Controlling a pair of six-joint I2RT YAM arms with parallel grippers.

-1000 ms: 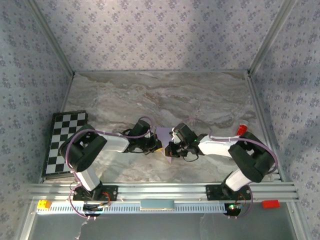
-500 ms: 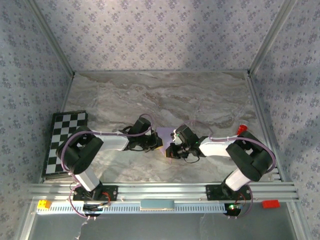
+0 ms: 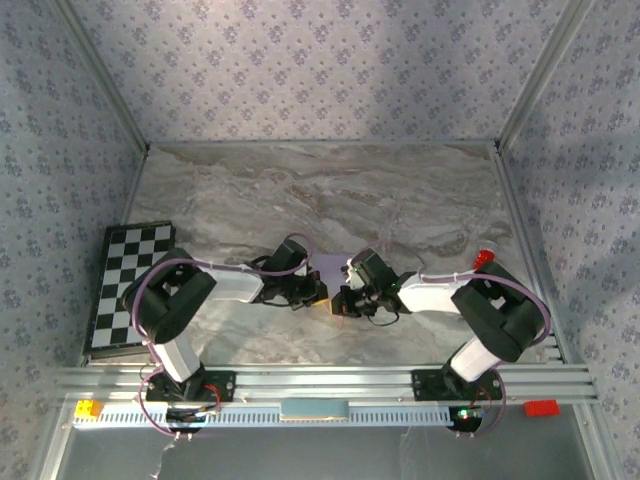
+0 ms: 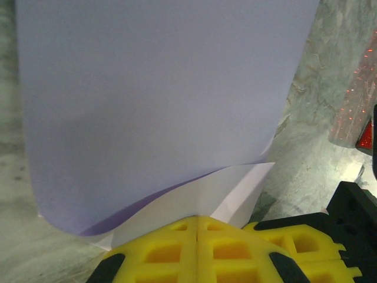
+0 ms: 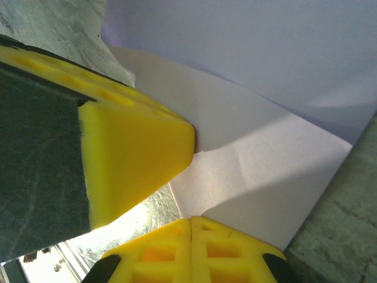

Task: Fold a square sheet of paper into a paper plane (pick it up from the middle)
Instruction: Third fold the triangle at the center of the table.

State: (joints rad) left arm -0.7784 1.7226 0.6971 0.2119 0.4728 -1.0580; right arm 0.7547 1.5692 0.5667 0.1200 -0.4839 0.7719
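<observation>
The square sheet of paper (image 3: 329, 266) is pale lilac and lies partly folded at the table's middle, between my two grippers. In the left wrist view the paper (image 4: 159, 100) bows over a paler lower layer, whose crease runs into the closed yellow tips of my left gripper (image 4: 197, 219). My left gripper (image 3: 317, 293) and right gripper (image 3: 343, 300) nearly touch. In the right wrist view the right gripper (image 5: 192, 220) is shut on the paper's (image 5: 259, 165) near edge, with one of the left gripper's fingers (image 5: 135, 150) close beside it.
A black-and-white chequered board (image 3: 125, 290) lies at the left table edge. A small red-capped object (image 3: 485, 258) stands at the right, also in the left wrist view (image 4: 365, 134). A yellow brick (image 3: 88, 408) and a red brick (image 3: 540, 407) sit on the front rail.
The left gripper has shifted slightly right, closer to the right gripper. Less of the paper shows between them; its lower flap near the right gripper is no longer seen.
</observation>
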